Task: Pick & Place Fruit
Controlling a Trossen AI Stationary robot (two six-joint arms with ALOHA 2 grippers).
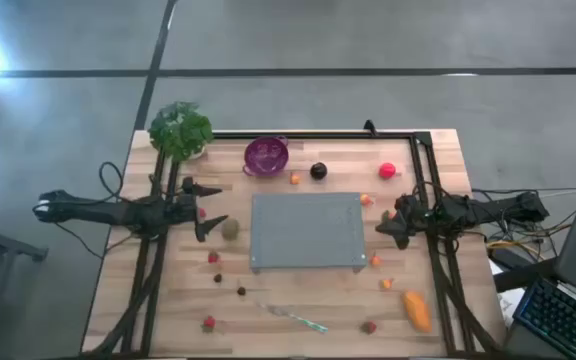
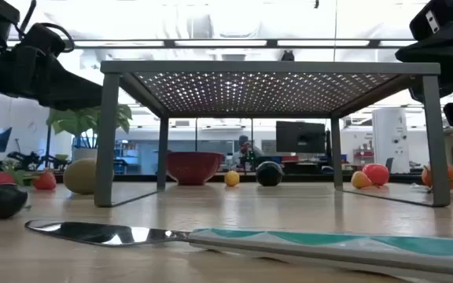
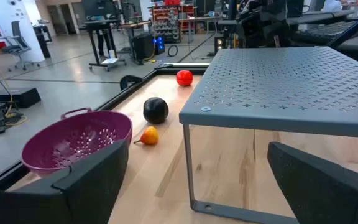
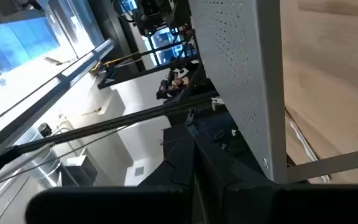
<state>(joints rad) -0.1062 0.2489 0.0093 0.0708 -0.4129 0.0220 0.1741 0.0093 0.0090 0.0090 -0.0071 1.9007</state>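
1. Hovering over the left side of the table [image 1: 298,310], the left gripper [image 1: 208,208] had its fingers spread wide with nothing between them; it sat just beside the olive-green kiwi [image 1: 230,229].
2. Near that gripper, small red strawberries [image 1: 213,258] lay scattered on the wood, with a further red one [image 1: 209,322] close to the front edge and two tiny dark pieces [image 1: 241,291] between them.
3. A leafy green plant [image 1: 180,130] stood at the back left corner, and a purple colander [image 1: 265,155] sat to its right.
4. Right of the colander lay a tiny orange piece [image 1: 295,179] and then the round, glossy dark plum [image 1: 318,171].
5. A grey perforated rack [image 1: 306,230] occupied the table centre, raised on thin legs.
6. A slim silver knife [image 1: 293,317] with a teal handle lay in front of the rack.
7. The pink-red ball [image 1: 388,170] rested at the back right, well apart from the plum.
8. More tiny orange pieces [image 1: 367,200] lay along the rack's right edge.
9. The larger oblong orange fruit [image 1: 417,310] lay near the front right corner, with a small red fruit [image 1: 369,326] just beside it.
10. The right gripper [image 1: 390,225] was positioned at the rack's right edge; its fingers were pressed together.
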